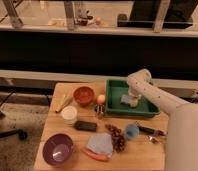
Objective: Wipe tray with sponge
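The wiping step seems to be in hand: the tool (133, 98) is down inside the green tray (114, 108), right at the sponge (127, 100) lying near the tray's middle, though I cannot tell whether it is clamped on it. The next move probably calls for opening the claw again. On the desk (56, 131) I count one tray, one sponge and two bowls, a red bowl (83, 95) and a purple bowl (58, 149).

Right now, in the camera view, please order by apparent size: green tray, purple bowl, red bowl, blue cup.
1. green tray
2. purple bowl, perhaps because nearer
3. red bowl
4. blue cup
The claw is inside the tray.
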Robot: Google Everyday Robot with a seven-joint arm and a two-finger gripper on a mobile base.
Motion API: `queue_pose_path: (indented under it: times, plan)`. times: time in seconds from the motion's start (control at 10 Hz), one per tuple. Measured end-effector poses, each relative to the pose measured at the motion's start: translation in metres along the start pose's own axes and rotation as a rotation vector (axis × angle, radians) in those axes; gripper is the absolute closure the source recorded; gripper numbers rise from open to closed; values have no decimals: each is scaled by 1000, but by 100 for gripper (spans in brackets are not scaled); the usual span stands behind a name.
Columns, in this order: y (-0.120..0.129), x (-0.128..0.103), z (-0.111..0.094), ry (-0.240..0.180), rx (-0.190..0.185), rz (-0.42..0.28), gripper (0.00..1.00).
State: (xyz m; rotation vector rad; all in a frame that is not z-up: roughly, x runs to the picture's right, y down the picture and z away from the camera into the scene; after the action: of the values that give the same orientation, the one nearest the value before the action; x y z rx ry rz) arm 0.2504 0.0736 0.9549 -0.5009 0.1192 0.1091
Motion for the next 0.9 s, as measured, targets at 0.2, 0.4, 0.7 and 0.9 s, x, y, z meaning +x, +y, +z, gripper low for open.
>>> queue_pose_path:
  times: [0.2, 0.4, 0.7, 0.9]
  plan:
    - [-1, 0, 0, 1, 2, -2, 100]
    - [0, 0, 0, 0, 1, -1, 100]
    - [0, -1, 0, -1, 0, 0, 99]
    - [0, -1, 0, -1, 0, 0, 81]
